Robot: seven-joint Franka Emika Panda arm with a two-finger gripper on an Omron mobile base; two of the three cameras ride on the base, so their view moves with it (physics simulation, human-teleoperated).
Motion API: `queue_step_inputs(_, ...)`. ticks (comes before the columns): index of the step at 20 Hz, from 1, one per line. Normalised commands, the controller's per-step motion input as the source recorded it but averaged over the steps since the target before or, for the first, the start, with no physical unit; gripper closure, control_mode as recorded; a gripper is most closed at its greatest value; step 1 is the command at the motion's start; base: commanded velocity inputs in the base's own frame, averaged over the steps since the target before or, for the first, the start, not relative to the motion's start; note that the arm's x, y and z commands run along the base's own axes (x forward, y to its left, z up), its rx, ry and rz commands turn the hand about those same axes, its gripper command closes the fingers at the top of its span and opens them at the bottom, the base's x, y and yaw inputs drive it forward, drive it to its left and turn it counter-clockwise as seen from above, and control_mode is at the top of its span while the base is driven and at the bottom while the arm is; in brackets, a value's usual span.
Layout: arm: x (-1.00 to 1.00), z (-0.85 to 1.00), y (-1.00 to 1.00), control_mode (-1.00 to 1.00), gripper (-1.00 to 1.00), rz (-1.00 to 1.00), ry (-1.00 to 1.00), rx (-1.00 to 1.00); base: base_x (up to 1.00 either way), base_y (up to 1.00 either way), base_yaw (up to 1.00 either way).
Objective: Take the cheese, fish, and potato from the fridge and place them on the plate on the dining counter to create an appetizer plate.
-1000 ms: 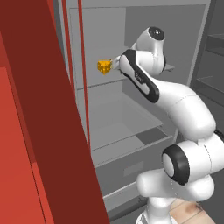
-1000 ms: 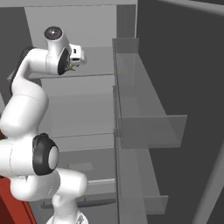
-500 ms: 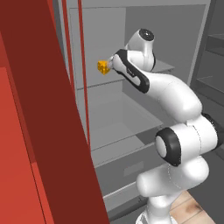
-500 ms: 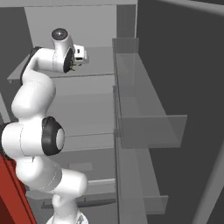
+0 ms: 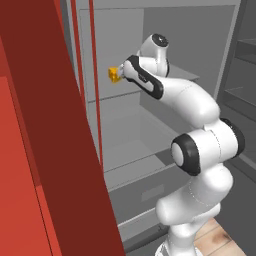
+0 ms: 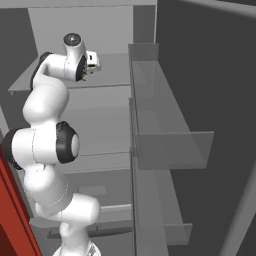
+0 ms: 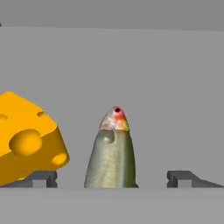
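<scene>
Inside the fridge (image 5: pixel 165 30), reaching toward an upper grey shelf (image 6: pixel 112 65), with the white arm (image 5: pixel 200 105) bent high from the base.

From the hand view: jaws spread wide, gripper (image 7: pixel 111 177) gripping nothing, the two dark finger tips (image 7: pixel 37 177) low at either side. Between them, the fish (image 7: pixel 111 153), lying on the shelf with its head pointing away from the camera. Slim and tapered, dull green-grey along the body, paler and whitish toward the snout, with a red-orange patch around a small dark eye at the very tip (gill cover visible as a rounded flap just behind the head). Clearly narrower than the cheese (image 7: pixel 26 144) just beside it.

On the left of that view, the cheese: a chunky orange-yellow wedge, brighter yellow on the top face, deeper orange on the side, pitted with round holes of differing size. Partly cut off by the left edge of the picture, and overlapping the left finger tip. Apart from the fish, with a strip of grey shelf showing between them; impossible to tell whether touching the finger tip.

From the left base view, the cheese (image 5: pixel 115 75) seen as a small orange lump on the shelf's left part, just past the wrist, close to the red panelling (image 5: pixel 45 130) in the foreground.
</scene>
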Motion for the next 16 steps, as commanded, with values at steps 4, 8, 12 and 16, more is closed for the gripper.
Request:
queue_step_inputs(4, 0.25, -0.24, 0.09, -1.00, -1.00, 0.03, 0.00, 0.00, 0.00, 0.00, 0.00)
queue_step_inputs(8, 0.01, -0.58, 0.14, -1.00, -1.00, 0.00, 0.05, -0.01, 0.00, 0.00, 0.00)
queue_step_inputs(12, -0.01, -0.67, 0.12, -1.00, 1.00, 0.00, 0.10, -0.02, 0.00, 0.00, 0.00)
queue_step_inputs(16, 0.00, -0.61, 0.13, -1.00, 1.00, 0.00, 0.12, -0.01, 0.00, 0.00, 0.00)
